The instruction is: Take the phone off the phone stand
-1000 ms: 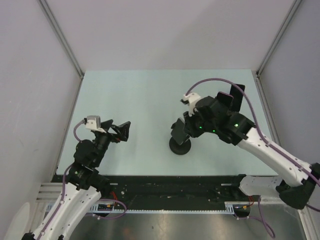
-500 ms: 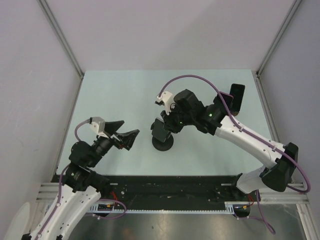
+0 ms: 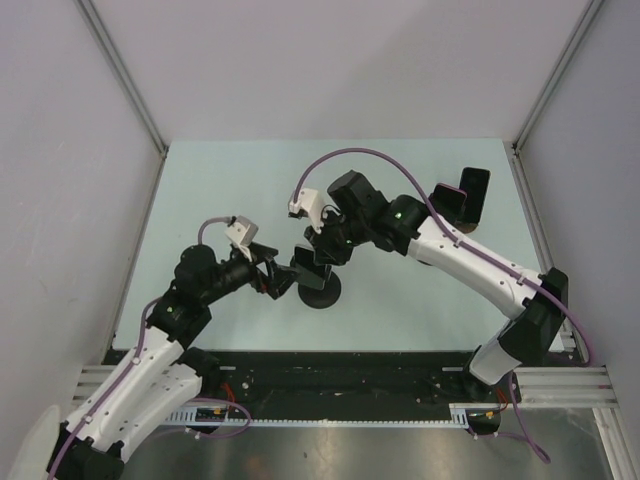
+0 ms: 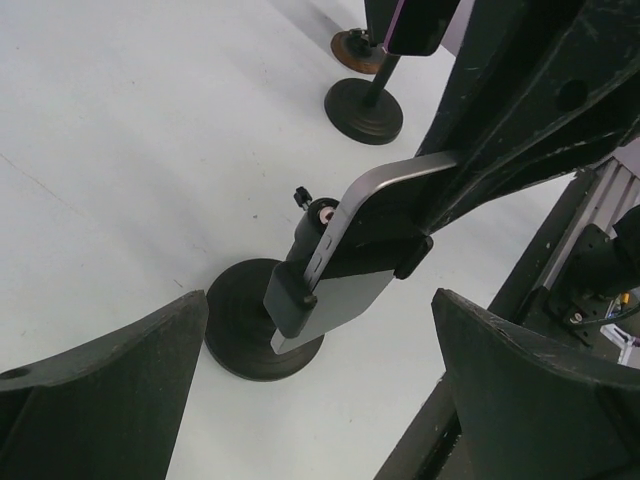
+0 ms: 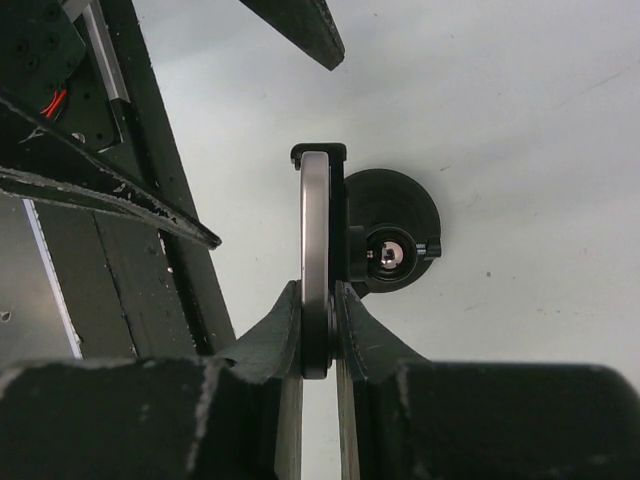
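The phone (image 5: 315, 240), a thin slab with a silver edge, stands clamped in the black phone stand (image 5: 393, 212) with its round base (image 3: 322, 291) on the table. My right gripper (image 5: 318, 335) is shut on the phone's upper edge, one finger on each face. In the top view the right gripper (image 3: 322, 252) sits just above the stand. My left gripper (image 3: 274, 276) is open, just left of the stand. In the left wrist view the phone (image 4: 345, 298) and the base (image 4: 240, 322) lie ahead, between the spread fingers of the left gripper (image 4: 320, 335).
A second stand holding a dark phone (image 3: 471, 194) is at the table's back right; its base (image 4: 365, 112) and a brown disc (image 4: 350, 46) show behind. A black rail (image 3: 330, 375) runs along the table's near edge.
The right arm has swung left, moving the phone and stand leftward across the table. The left arm has reached right, bringing its open fingers up to the stand.
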### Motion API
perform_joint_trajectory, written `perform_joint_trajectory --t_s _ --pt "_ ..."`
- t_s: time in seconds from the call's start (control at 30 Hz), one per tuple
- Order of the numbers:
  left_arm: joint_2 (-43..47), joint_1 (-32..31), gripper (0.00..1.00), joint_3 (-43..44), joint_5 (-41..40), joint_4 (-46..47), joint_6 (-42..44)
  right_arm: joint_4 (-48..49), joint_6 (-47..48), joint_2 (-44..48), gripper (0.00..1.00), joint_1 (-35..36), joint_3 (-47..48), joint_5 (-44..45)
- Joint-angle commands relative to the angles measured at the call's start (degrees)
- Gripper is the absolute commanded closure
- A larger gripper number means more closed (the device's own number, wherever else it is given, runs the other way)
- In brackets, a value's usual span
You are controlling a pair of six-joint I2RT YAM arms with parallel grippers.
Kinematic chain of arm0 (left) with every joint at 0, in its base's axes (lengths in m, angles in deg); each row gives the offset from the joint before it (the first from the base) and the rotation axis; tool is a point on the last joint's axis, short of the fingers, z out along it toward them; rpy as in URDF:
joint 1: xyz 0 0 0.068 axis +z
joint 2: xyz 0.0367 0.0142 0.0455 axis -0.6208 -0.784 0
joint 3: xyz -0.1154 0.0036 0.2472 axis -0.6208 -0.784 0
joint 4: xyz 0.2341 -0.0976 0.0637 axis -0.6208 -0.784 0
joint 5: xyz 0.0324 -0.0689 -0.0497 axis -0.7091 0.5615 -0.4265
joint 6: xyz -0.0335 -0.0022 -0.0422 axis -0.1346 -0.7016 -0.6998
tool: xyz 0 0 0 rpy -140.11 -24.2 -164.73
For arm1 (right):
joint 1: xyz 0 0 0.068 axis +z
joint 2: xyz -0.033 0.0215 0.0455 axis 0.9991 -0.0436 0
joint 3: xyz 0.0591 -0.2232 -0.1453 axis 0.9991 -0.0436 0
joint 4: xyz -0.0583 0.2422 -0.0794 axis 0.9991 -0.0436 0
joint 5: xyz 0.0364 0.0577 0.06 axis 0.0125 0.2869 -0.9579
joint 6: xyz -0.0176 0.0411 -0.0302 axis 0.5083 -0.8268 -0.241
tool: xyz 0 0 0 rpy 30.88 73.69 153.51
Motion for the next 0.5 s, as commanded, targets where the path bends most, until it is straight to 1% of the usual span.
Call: perform_joint_trajectory --t_s 0.0,0.07,0.1,0.17,0.2,0.3,0.4,0.47 --pt "0.61 -0.31 0.0 2.55 0.82 1.1 3.32 0.44 3.01 -0.44 0.79 0.15 5.63 -2.66" --pt "0.08 -0.31 0.0 2.55 0.56 1.19 3.32 1.4 2.58 0.26 0.71 0.15 5.46 -3.01" --pt "-0.18 -0.31 0.0 2.64 0.38 1.19 3.23 1.84 1.79 0.78 0.62 0.06 5.37 -3.01" --pt "-0.63 -0.31 0.0 2.64 -0.23 1.19 2.71 3.33 0.38 1.58 0.52 0.15 5.54 -2.31" --pt "-0.54 -0.31 0.0 2.64 -0.41 1.19 2.53 3.77 -1.19 2.28 0.39 0.15 5.63 -1.87" --pt "-0.36 -0.31 0.0 2.72 -0.59 1.19 2.7 6.32 -3.83 3.6 0.2 0.33 5.19 0.06" --pt "-0.8 -0.31 0.0 3.25 0.28 1.19 3.76 9.48 -7.26 6.23 0.13 0.59 2.13 3.13" --pt "-1.24 -0.22 0.0 3.34 0.82 1.19 4.2 11.93 -9.55 8.6 0.12 1.03 -2.0 6.29"
